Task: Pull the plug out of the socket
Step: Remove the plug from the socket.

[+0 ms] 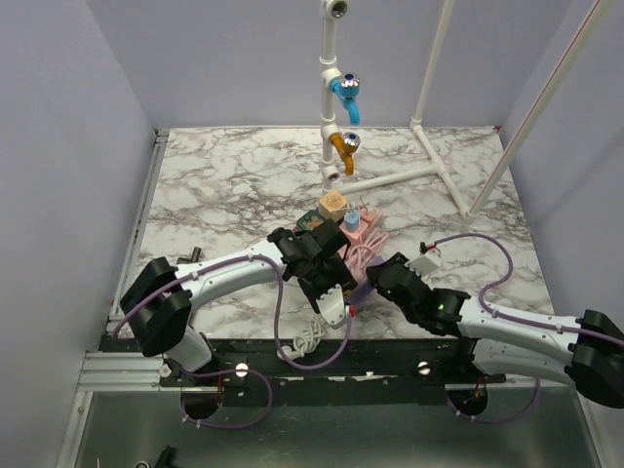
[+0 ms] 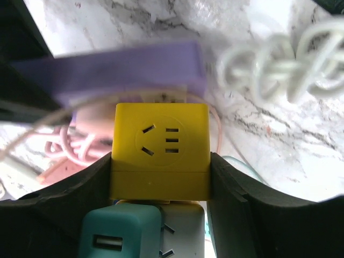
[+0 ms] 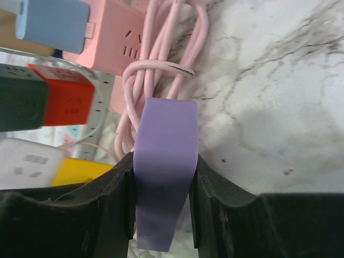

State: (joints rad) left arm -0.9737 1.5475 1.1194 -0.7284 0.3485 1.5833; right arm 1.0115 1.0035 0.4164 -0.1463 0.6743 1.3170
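From the left, the left gripper [image 2: 159,164] is clamped on the socket [image 2: 160,145], a yellow cube. Its black fingers [image 2: 80,183] press both side walls, and its holed face is turned toward the wrist camera. A teal adapter [image 2: 121,231] and a white block sit against the cube's near side, both cut off by the frame edge. The plug [image 2: 129,72], a purple slab, lies just behind the cube's far edge with its long axis across that view. It is blurred, and the join between the two cannot be seen. Overhead, both grippers meet mid-table near the front edge, and the arms hide nearly all of the plug and socket. The right gripper [image 3: 163,166] is closed on the plug's flat sides. In its wrist view the slab runs lengthwise away from the camera, its far end touching a bundled pink cable [image 3: 161,59], its near end just inside the frame below. A yellow corner shows just left of it. In the left wrist view a looped white cable [image 2: 279,59] lies to the right on the marble.
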